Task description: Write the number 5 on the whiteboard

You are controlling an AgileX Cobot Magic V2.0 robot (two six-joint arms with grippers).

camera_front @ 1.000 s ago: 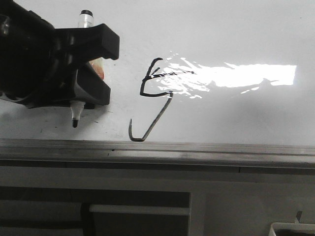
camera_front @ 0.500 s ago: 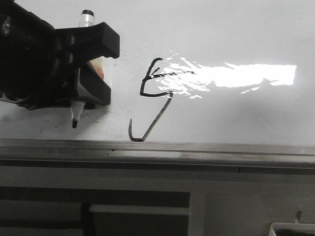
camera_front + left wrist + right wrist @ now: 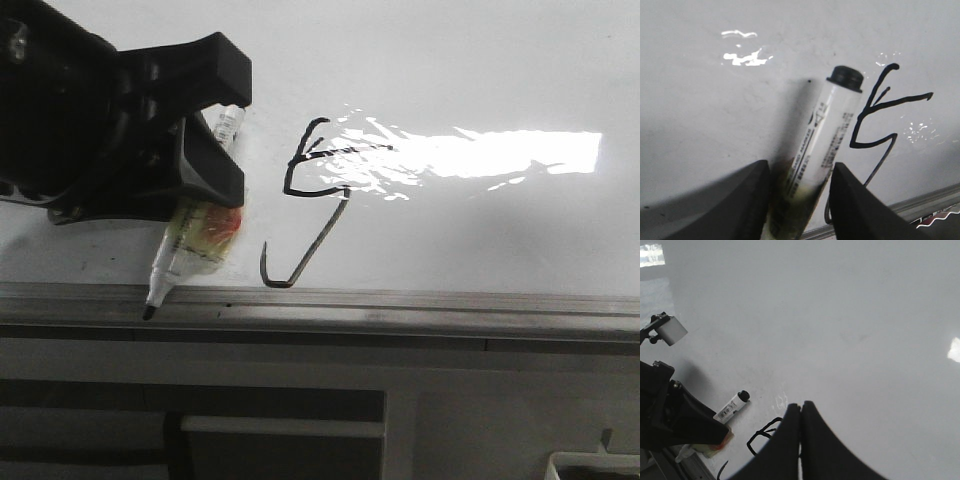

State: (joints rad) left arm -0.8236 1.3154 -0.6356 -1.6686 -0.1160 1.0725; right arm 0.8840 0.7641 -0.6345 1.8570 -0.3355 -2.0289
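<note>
With the number 5 point(image 3: 316, 195) already drawn on the whiteboard point(image 3: 480, 80), the left gripper point(image 3: 200, 150), fingers apparently loose around the tilted marker point(image 3: 190, 240), need only withdraw; right fingers point(image 3: 800, 440) pressed together.

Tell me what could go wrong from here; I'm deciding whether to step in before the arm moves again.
The marker lies tilted in the left tool, its uncapped tip over the frame rail; a further move could ink the rail or jam the tip. It also sits close beside the number 5, so a sideways sweep might smear or overdraw it. The slanted grip may let it slip onto the whiteboard.
</note>
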